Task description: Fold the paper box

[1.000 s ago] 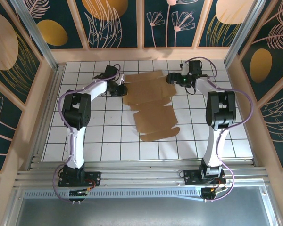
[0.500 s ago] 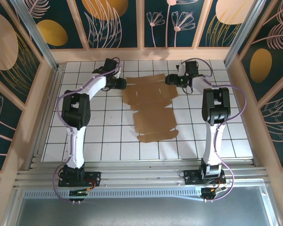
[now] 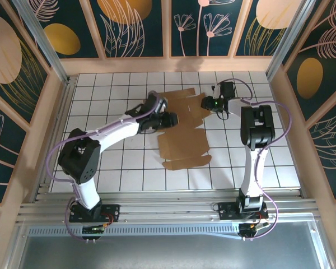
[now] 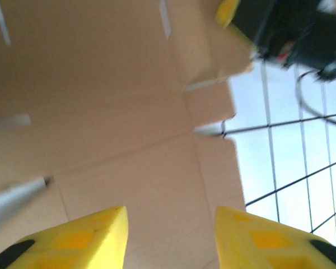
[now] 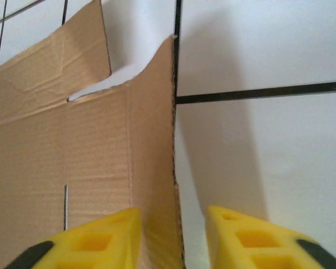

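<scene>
Paper box (image 3: 185,143): flat die-cut sheet of plain brown cardboard, matte, scored with creases and slits. Lies unfolded on the white, black-gridded tile surface (image 3: 129,168), centre towards the far side. Rounded tab at its near end.

Left pincer (image 3: 171,119): over the sheet's left-middle, yellow blocky fingers (image 4: 95,235) apart, nothing between them.

Right pincer (image 3: 206,103): at the sheet's far right corner. Yellow fingers (image 5: 101,241) apart, straddling the edge of a side flap. The corrugated cut edge stands between them, with a gap on the right side.
</scene>
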